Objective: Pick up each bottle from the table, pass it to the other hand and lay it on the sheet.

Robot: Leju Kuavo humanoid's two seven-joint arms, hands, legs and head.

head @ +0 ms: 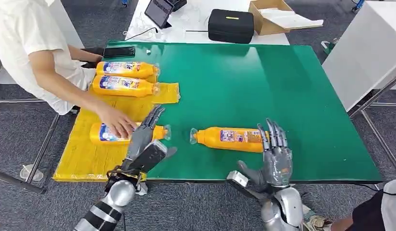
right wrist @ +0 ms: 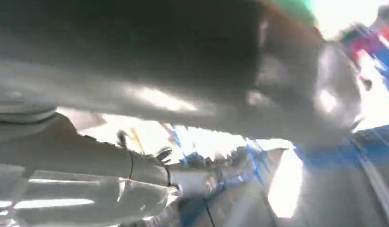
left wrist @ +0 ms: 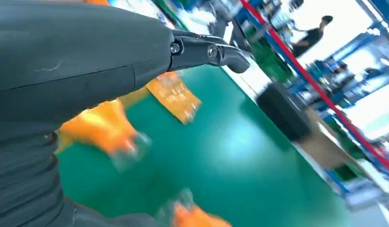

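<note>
A fat orange plastic bottle with a blue and white label (head: pixel 229 138) lies on its side on the green tabletop (head: pixel 263 82), near the front edge. Its long axis runs across the table, side to side, with the clear cap pointing toward the robot's left and the base toward its right. The right hand (head: pixel 274 156) stands just at that base end, fingers straight and spread, pointing away from the robot; it holds nothing, and I cannot tell whether the fingertips touch the bottle.

The left hand (head: pixel 144 139) hangs above the near part of the yellow sheet (head: pixel 85 159), fingers stretched out long and close together, empty. Under it lies a second orange bottle (head: pixel 126 133) on the sheet, also crosswise, cap toward the green. A person's hand (head: pixel 115 121) rests on that bottle.

Further back on the sheet two more orange bottles (head: pixel 125 78) lie side by side, parallel to the others, caps toward the robot's right.

Behind the green top, on a white table, sit a black zipped case (head: pixel 231 25) and an open cardboard box (head: pixel 273 17).
</note>
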